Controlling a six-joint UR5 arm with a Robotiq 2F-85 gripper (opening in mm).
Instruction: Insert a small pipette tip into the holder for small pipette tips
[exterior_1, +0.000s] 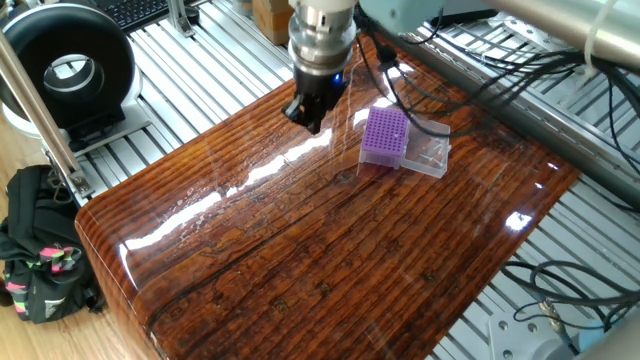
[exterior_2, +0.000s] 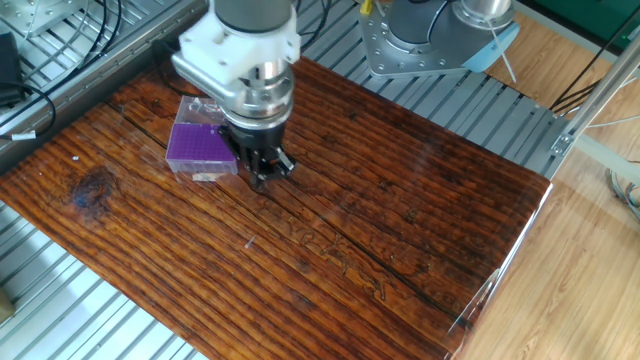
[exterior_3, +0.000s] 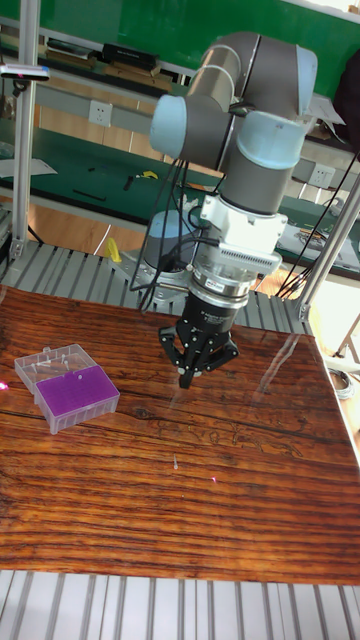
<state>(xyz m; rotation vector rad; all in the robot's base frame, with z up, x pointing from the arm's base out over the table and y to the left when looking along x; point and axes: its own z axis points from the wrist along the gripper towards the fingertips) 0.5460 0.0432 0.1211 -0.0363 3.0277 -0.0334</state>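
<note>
Tall fixed view shows the black two-finger hand (exterior_3: 191, 377) pointing straight down from the grey and silver arm, its tips drawn close together above the glossy brown wooden counter (exterior_3: 200, 500); whether a pipette tip is pinched between them is too small to tell, and I cannot say for sure that the tips meet. From one fixed view the hand (exterior_1: 308, 122) hangs over the counter (exterior_1: 330, 260) beside the small purple rectangular holder for small pipette tips (exterior_1: 385, 137), apart from it and not touching. The other fixed view puts the hand (exterior_2: 264, 175) just beside the holder (exterior_2: 197, 146), past the block's near corner, over bare wood (exterior_2: 330, 250). The holder (exterior_3: 76, 391) lies flat on the counter, its top dotted with a grid of tiny holes, and a clear plastic box part (exterior_3: 50, 361) is joined to one long side of it. Farther from the holder, beyond the counter's edge, a round black ring-shaped device (exterior_1: 65, 70) stands on the ribbed aluminium frame (exterior_1: 190, 70), and a black bag (exterior_1: 40, 250) sits lower down, past the counter's corner.
</note>
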